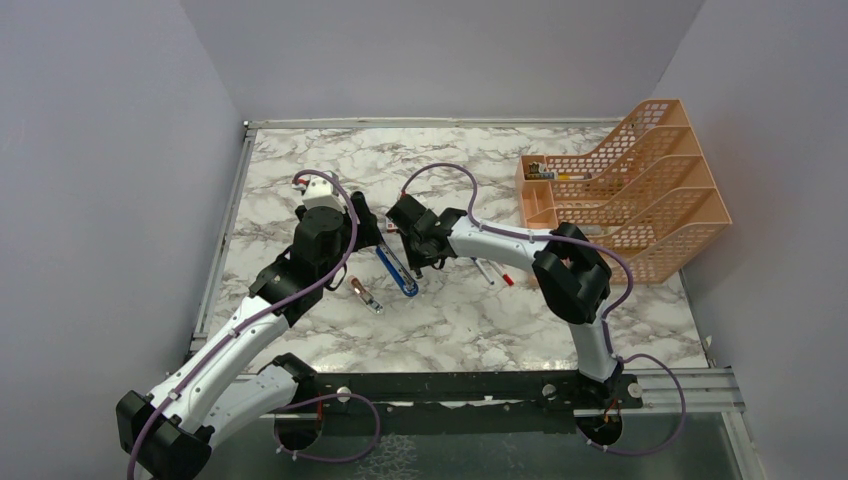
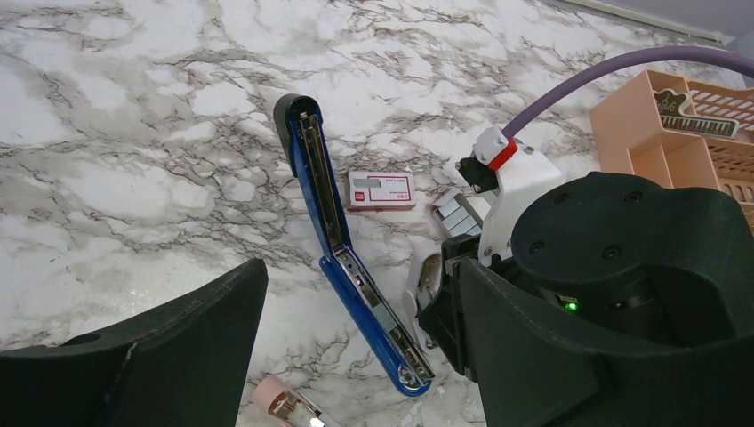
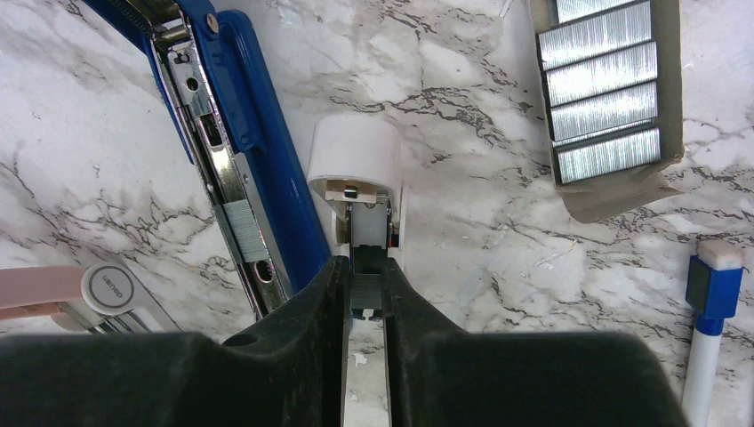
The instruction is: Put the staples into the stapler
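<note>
The blue stapler (image 1: 397, 270) (image 2: 320, 196) (image 3: 267, 151) lies folded open on the marble, its silver channel up, with a short staple strip (image 3: 244, 231) lying in that channel. My left gripper (image 1: 372, 232) (image 2: 360, 267) hangs open over it, touching nothing. Just right of the stapler, my right gripper (image 1: 415, 262) (image 3: 364, 267) is shut on a small grey staple strip (image 3: 364, 289), held above a small white oblong object (image 3: 356, 156) (image 2: 425, 280). The grey tray of staples (image 3: 605, 80) (image 2: 458, 213) and its red-and-white sleeve (image 2: 381, 189) lie beyond.
A pink-and-silver object (image 1: 365, 295) (image 2: 284, 405) (image 3: 53, 289) lies near the stapler's front end. Pens (image 1: 492, 272) rest under the right forearm, one of them blue-capped (image 3: 711, 311). An orange mesh file rack (image 1: 630, 190) (image 2: 676, 133) stands at the back right.
</note>
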Motion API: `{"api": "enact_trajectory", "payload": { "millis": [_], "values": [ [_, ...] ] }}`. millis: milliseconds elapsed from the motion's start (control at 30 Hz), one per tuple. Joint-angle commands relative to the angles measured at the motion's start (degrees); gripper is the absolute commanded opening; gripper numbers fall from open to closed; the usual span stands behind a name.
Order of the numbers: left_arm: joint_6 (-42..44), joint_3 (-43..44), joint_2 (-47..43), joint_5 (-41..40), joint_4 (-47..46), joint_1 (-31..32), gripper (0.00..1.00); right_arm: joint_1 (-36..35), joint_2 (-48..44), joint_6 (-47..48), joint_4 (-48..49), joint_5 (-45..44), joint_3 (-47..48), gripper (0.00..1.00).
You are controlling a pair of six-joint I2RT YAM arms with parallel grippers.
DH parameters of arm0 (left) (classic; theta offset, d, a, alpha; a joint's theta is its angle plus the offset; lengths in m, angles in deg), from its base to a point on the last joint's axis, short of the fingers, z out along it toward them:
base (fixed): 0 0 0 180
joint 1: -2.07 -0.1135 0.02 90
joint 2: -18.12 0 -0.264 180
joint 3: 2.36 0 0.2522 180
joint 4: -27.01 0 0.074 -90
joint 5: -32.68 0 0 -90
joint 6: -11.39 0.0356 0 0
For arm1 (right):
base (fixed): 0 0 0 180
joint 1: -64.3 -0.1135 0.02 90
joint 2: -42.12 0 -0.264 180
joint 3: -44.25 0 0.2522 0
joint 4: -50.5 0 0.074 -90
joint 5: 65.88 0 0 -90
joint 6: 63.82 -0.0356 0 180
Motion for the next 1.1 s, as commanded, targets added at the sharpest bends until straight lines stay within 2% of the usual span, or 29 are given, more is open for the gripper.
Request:
{"api": "enact_trajectory", "payload": {
  "millis": [0, 333, 667, 867, 1067],
  "values": [
    [-0.28, -0.72, -0.97, -1.37, 0.52, -0.28, 0.8, -0.14, 0.82, -0.42, -2.66, -0.07, 1.34, 0.22],
    [0.06, -0.37, -0.87, -1.54, 0.68, -0.29, 0.8, -0.2, -2.21, 0.36, -1.13, 1.15, 1.71, 0.34],
    [-0.11, -0.45, -0.83, -1.48, 0.71, -0.28, 0.8, -0.1, -5.43, -0.17, 1.12, -2.61, 2.38, 0.36],
    [-0.68, -0.63, -0.72, -1.32, 0.61, -0.27, 0.8, 0.39, -11.19, 0.41, 6.38, -3.09, -1.99, 0.52],
    [-1.37, -0.89, -1.4, -2.03, 1.05, -0.29, 0.8, 0.71, -12.99, 3.54, 9.81, 4.0, -3.6, 0.59]
  ]
}}
